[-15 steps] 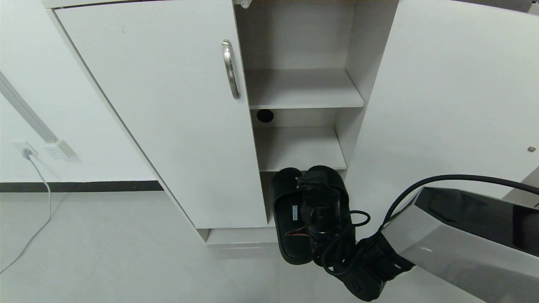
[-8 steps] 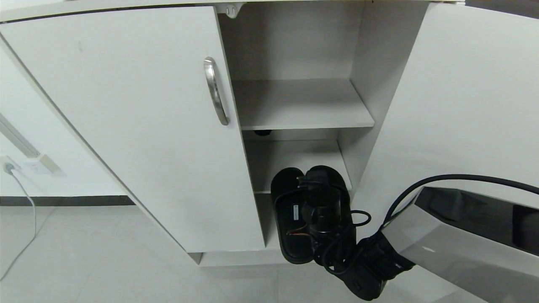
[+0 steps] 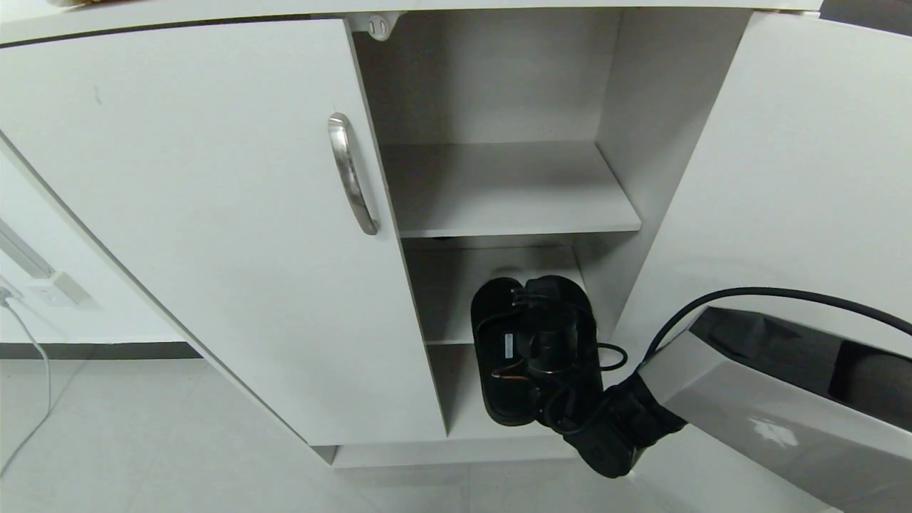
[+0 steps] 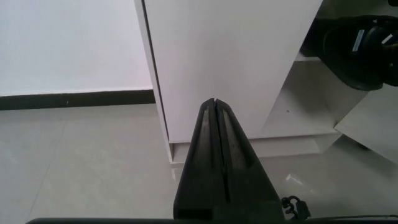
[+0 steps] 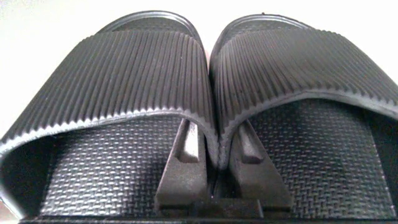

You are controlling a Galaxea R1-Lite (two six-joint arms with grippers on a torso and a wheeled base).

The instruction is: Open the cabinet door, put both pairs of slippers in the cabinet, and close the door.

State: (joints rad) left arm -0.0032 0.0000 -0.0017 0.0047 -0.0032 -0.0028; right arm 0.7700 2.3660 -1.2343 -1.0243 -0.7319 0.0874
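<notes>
The left tool (image 4: 214, 104), pressed shut on nothing, hangs low over the floor (image 4: 81, 162) facing the closed left door (image 3: 199, 214), well apart from the load. At lower centre of the head view, the right tool (image 5: 216, 146) is clamped on a pair of black slippers (image 3: 502, 335). Its fingers (image 5: 188, 146) pinch the pair's touching inner walls together under the ribbed straps. The slippers lie side by side, with the long axis running from the tool up the frame and the toes toward the open cabinet (image 3: 627, 107). They hang before the lower shelf (image 3: 445, 292), beside the open right door (image 3: 784, 178); whether they rest on anything cannot be told. The coming move likely calls for a straight push along that axis.
</notes>
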